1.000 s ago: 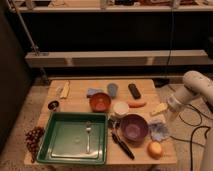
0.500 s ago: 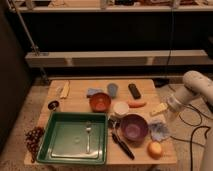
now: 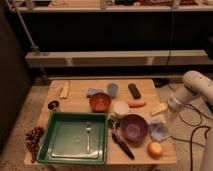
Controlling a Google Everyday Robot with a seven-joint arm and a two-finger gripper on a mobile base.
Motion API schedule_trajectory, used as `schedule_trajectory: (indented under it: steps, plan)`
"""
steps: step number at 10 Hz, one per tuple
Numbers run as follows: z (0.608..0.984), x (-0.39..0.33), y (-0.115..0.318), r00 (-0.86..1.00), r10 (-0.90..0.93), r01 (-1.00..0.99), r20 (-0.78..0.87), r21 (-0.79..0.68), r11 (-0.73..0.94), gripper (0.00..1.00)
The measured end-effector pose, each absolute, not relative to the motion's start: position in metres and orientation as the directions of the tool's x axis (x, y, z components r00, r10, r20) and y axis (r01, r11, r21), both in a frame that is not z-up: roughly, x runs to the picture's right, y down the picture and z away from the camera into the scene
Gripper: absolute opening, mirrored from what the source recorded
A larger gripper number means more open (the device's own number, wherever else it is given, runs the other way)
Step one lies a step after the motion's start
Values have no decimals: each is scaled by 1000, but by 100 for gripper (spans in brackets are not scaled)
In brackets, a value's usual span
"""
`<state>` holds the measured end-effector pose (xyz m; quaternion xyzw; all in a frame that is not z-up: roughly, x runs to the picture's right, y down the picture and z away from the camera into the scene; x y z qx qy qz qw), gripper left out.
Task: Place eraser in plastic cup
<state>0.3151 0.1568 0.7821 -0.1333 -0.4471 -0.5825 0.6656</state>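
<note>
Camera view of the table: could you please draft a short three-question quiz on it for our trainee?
1. True or false: the eraser already sits inside the white cup.
2. How many utensils lie in the green tray? A none; B one; C three.
3. Where is the claw, and does it hold anything?
Key: 1 false: it lies on the table, beyond the carrot. 2 B. 3 At the table's edge by the yellow wedge, open and empty.
</note>
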Motion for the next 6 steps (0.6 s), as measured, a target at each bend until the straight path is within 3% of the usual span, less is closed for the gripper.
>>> schedule_trajectory:
  steps: [6]
  plan:
    - [782,317,155,-70,-662,903,747,328,276,80]
